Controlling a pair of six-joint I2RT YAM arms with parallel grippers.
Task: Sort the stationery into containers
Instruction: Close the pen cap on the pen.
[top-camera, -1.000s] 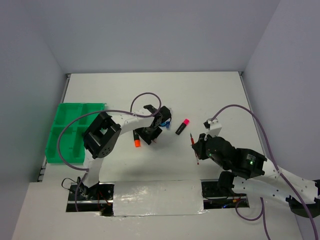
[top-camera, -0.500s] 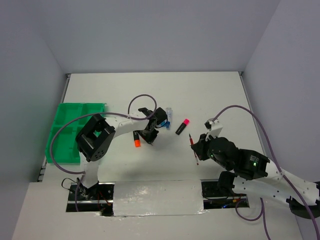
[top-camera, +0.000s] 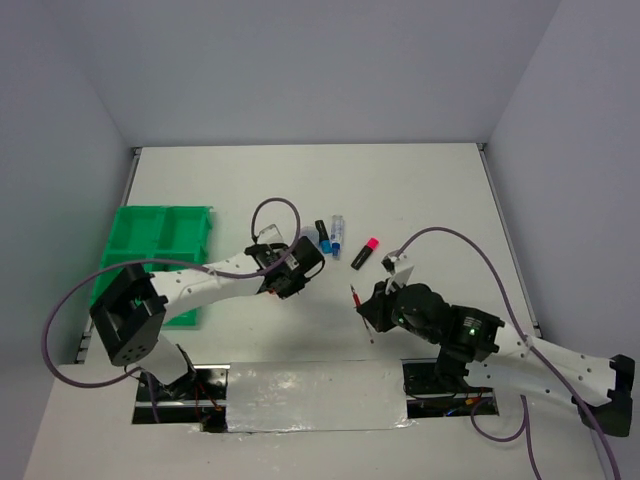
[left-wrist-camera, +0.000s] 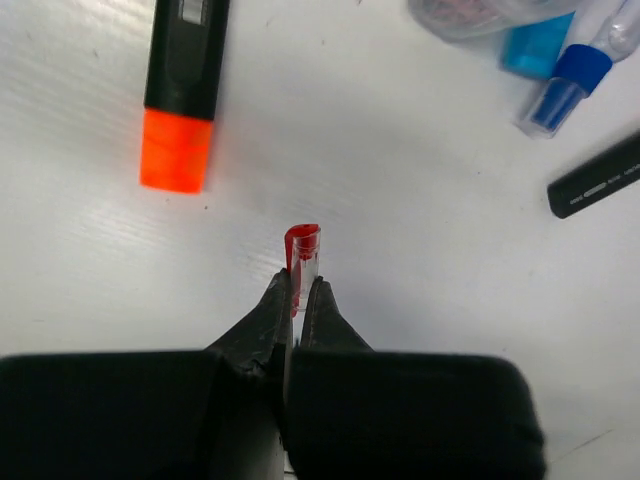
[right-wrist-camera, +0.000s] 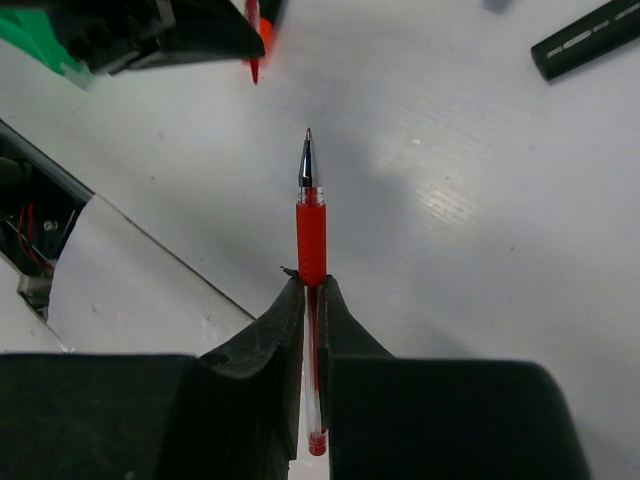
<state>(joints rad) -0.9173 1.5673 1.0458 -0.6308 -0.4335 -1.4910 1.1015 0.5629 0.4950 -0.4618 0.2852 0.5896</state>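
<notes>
Pick done, capping pending: left gripper (left-wrist-camera: 297, 290) was clamped shut on a small red cap (left-wrist-camera: 303, 250) near the orange highlighter (left-wrist-camera: 183, 90), right gripper (right-wrist-camera: 312, 290) was pinched on the red pen (right-wrist-camera: 311, 225) mid-table, so next I'd say both needed bringing together, to put the cap on the pen's tip.

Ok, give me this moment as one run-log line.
left gripper: shut on red cap | right gripper: shut on red pen | orange highlighter: on table
</notes>
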